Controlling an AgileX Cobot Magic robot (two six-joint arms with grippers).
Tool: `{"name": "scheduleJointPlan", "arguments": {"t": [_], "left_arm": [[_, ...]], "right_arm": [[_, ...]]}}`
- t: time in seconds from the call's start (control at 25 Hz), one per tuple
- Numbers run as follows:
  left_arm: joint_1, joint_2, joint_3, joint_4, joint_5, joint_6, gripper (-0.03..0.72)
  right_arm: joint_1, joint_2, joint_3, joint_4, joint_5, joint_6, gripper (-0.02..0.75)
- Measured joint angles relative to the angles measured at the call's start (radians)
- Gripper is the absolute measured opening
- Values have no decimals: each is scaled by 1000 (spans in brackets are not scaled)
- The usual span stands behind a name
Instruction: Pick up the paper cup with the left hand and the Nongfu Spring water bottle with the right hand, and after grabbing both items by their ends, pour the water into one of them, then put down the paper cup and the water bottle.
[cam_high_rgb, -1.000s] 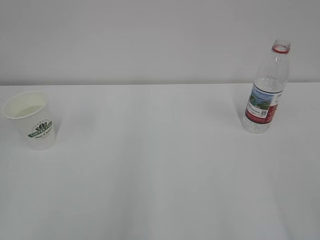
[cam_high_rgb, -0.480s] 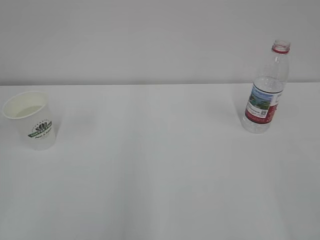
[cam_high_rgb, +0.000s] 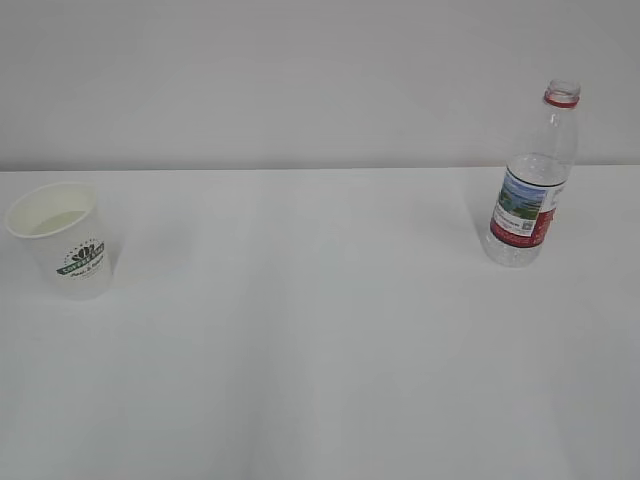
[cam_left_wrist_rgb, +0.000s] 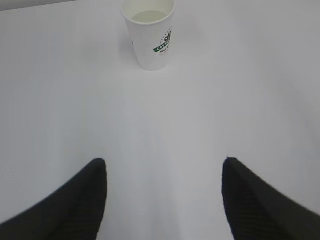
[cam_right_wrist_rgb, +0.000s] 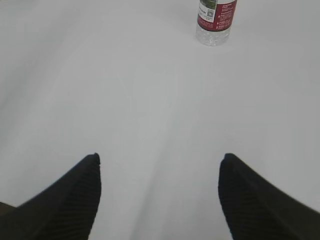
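Bearing green logo (cam_high_rgb: 80, 258) — lettering seemingly illegible

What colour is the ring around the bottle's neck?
Red, clearest in the exterior view on the bottle.

paper cup (cam_high_rgb: 71, 247) logo, bottle label (cam_high_rgb: 523, 212), lettering unreadable

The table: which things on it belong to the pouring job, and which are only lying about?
Belong to the job:
- paper cup, upright at the left, not held
- water bottle, upright at the right, cap off, not held
- left end effector, open, short of the cup
- right end effector, open, short of the bottle

Only lying about:
- nothing else shows on the white table
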Motion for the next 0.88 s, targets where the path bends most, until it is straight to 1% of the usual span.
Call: {"name": "scheduleJointPlan", "arguments": {"t": [0.16, 0.36, 0.48, 0.88], "left_arm": [[0, 0, 0, 0, 0, 0, 520], [0, -34, 0, -6, -2, 0, 515], [0, -86, 0, -8, -2, 0, 510], [0, -86, 1, -12, -5, 0, 507]], "right_arm": [[0, -16, 0, 2, 2, 0, 554], [0, -102, 0, 2, 4, 0, 553], [0, -107, 0, -1, 5, 0, 553], [2, -107, 0, -1, 5, 0, 553]]}}
